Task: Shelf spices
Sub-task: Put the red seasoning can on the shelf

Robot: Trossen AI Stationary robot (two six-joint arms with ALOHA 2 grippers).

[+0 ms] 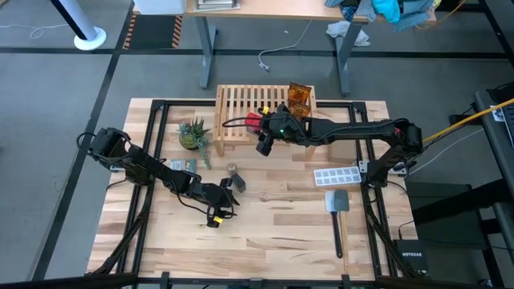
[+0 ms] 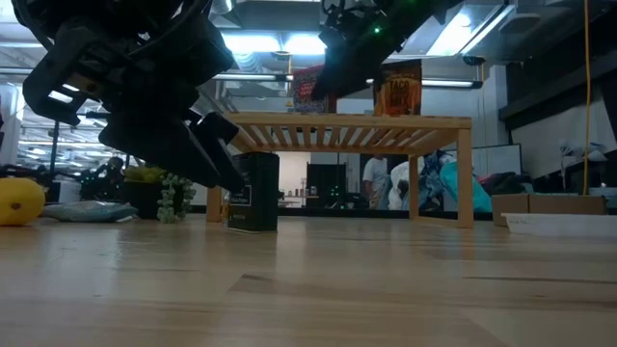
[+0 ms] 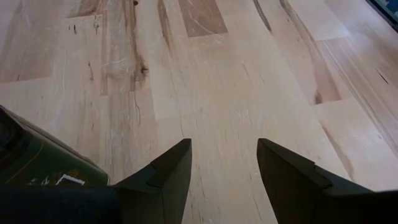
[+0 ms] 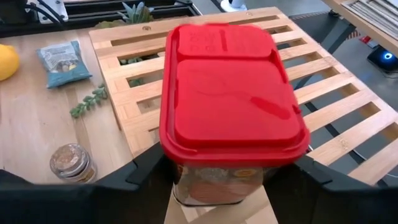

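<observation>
Clamping a red-lidded tin (image 4: pixel 233 118) between its two fingers, the right pincer (image 1: pixel 265 138) hangs over the front part of the light-wood shelf (image 1: pixel 234 103), the slats showing directly under the tin in the right wrist view. An orange packet (image 1: pixel 299 97) stands upright on the shelf's far right corner. The left pincer (image 3: pixel 224 177) sits low over the bare counter (image 1: pixel 281 225), nearer the front, its fingers apart with nothing between them; a dark green box edge (image 3: pixel 43 171) shows just beside it in the left wrist view. A dark box (image 2: pixel 253 191) stands upright on the counter in front of the shelf in the low view. A small clear jar (image 1: pixel 233 170) rests on the counter between the shelf and the left pincer. A potted green plant (image 1: pixel 193 133) stands beside the shelf's left end, a white ice-cube tray (image 1: pixel 340 174) and a spatula (image 1: pixel 336 210) lie to the right, and a yellow round toy (image 2: pixel 19 201) sits at the far left in the low view.
</observation>
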